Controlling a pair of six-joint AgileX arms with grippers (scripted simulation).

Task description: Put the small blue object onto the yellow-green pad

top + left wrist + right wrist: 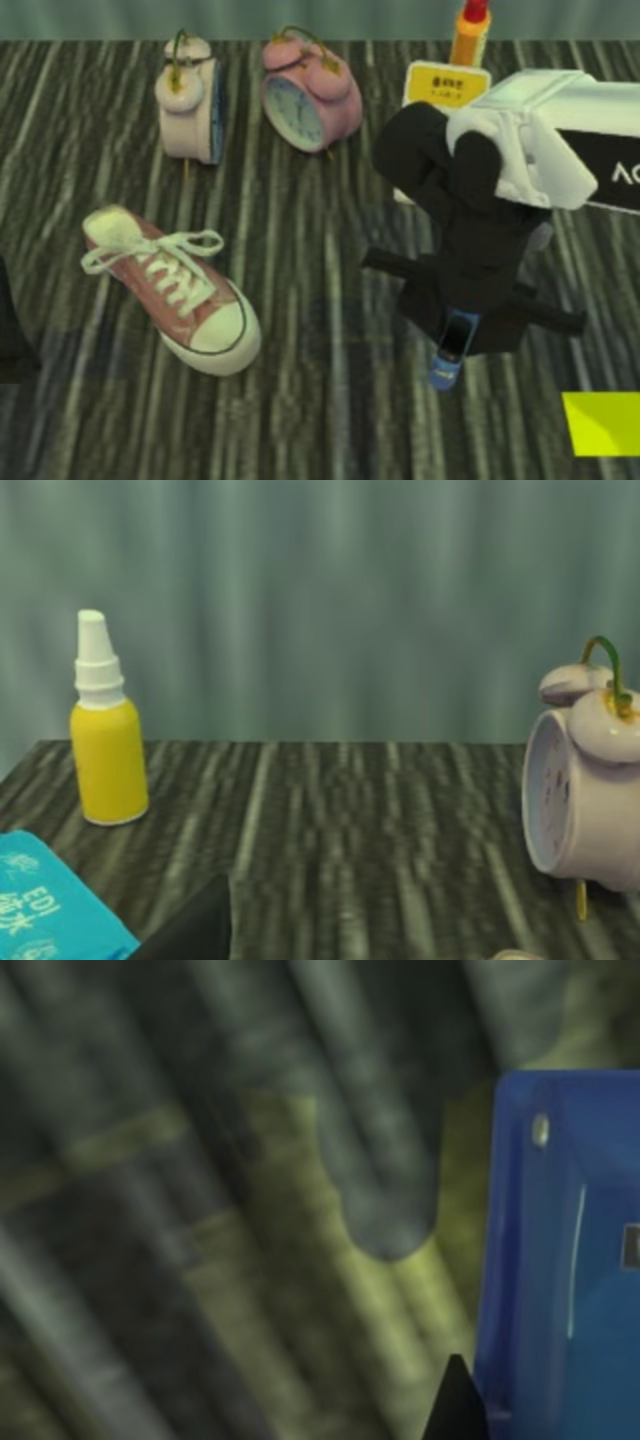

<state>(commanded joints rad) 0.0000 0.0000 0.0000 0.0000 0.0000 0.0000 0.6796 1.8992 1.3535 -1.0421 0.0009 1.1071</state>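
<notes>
The small blue object [450, 356], narrow with a black central panel, pokes out from under my right gripper [455, 335], which is shut on it at the table's right centre. In the right wrist view the blue object [560, 1260] fills one side, with a dark fingertip [455, 1405] against its edge. The yellow-green pad [603, 423] lies flat at the table's front right corner, apart from the object and to its right. My left arm [10, 330] is parked at the left edge; one of its fingers [190, 930] shows far to the side, so the gripper stands open.
A pink shoe [175, 290] lies left of centre. At the back stand a white alarm clock [190, 100], a blue-faced pink alarm clock [305, 95], a yellow-topped QR sign [445, 85] and a red-capped bottle [470, 30]. The left wrist view shows a yellow bottle [105, 740] and a teal packet [40, 910].
</notes>
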